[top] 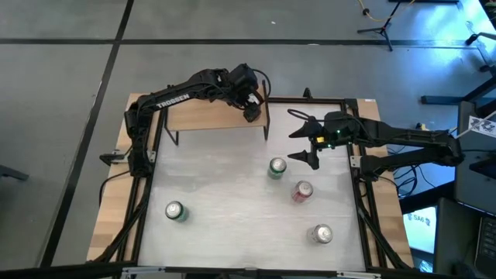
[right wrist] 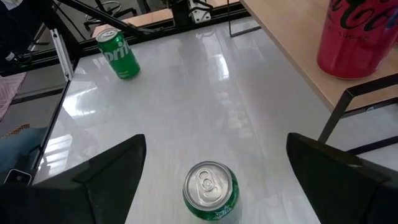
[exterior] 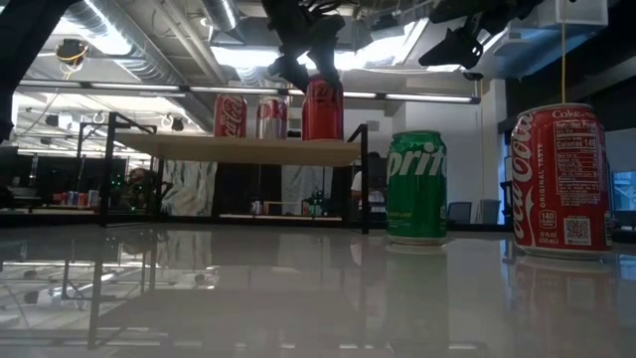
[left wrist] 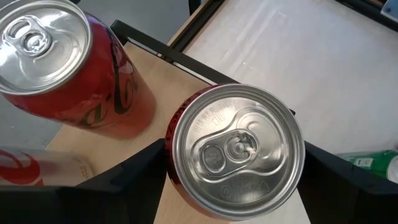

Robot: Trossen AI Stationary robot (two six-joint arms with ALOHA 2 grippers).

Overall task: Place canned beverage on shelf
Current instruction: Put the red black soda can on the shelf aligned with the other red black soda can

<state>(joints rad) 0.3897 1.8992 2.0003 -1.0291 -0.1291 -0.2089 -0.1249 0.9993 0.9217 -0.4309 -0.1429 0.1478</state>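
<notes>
Left gripper (top: 253, 108) setting a red can on the shelf (top: 205, 116)'s right end.
High: right gripper (top: 304, 143) waiting, jaws wide, over the counter (top: 232, 225). Low: red can (exterior: 322, 107) sitting upright on the board. Left wrist: jaws hugging can (left wrist: 235, 152); open straight, lift clear.

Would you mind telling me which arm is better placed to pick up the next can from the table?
Right, probably. The right gripper is open above the green can, while the left gripper is over the shelf, around a red can.
</notes>
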